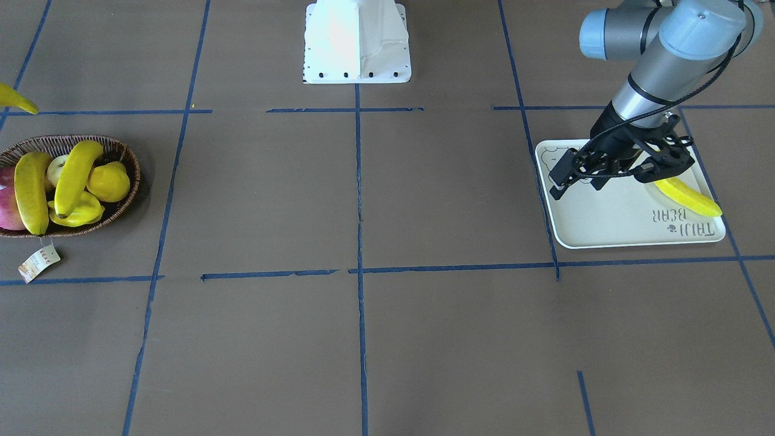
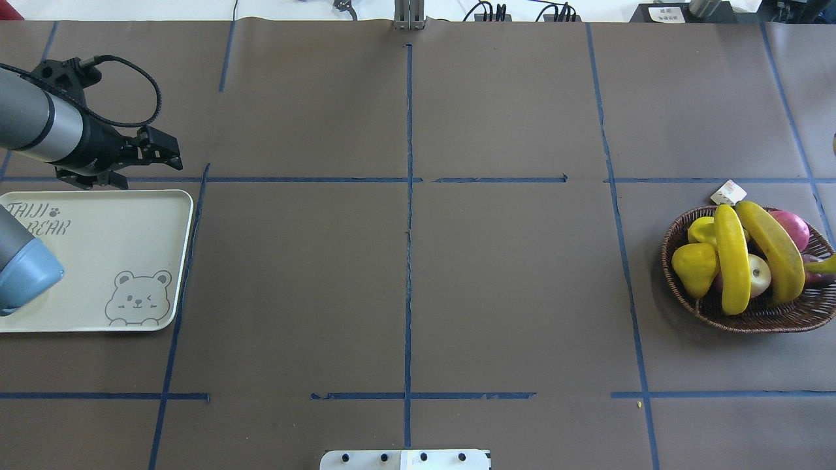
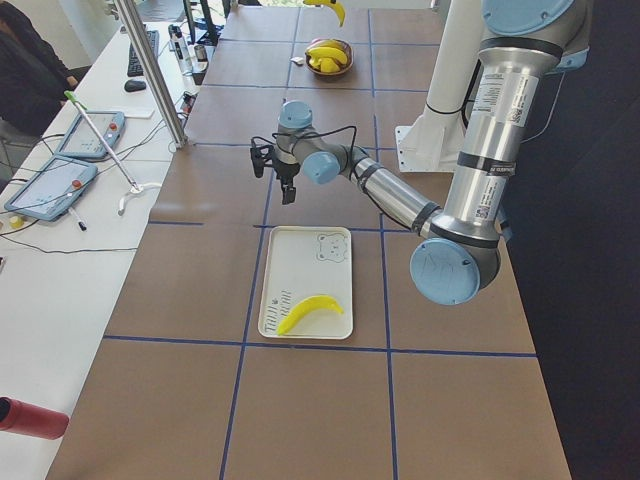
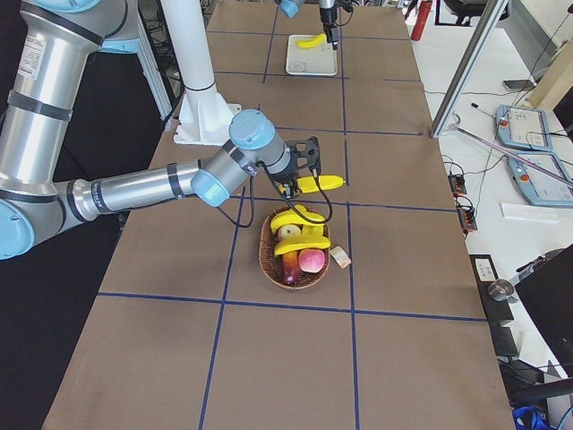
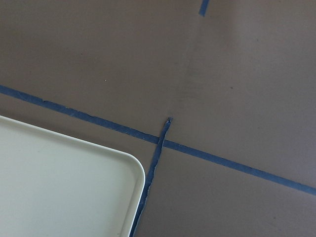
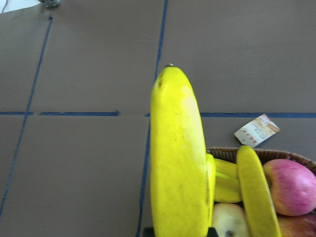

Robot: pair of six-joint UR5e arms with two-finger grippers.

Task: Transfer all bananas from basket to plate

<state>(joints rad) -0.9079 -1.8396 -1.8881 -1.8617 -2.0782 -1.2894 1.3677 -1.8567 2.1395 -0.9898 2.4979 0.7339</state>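
Note:
The brown wicker basket (image 1: 124, 158) at my right holds two bananas (image 1: 30, 191) (image 1: 75, 175); in the overhead view the basket (image 2: 679, 290) shows them side by side (image 2: 731, 258) (image 2: 774, 251). My right gripper (image 4: 300, 179) is shut on a third banana (image 6: 180, 158) and holds it in the air above the basket. A fourth banana (image 1: 687, 197) lies on the cream bear plate (image 1: 605, 224) at my left. My left gripper (image 1: 575, 184) hangs open and empty above the plate's inner edge (image 2: 98, 222).
The basket also holds a yellow pear-like fruit (image 2: 695, 264), a pale apple and a red apple (image 2: 790, 225). Its paper tag (image 1: 37, 261) lies on the table. The white robot base (image 1: 357, 42) stands in the middle. Blue tape lines cross the brown table.

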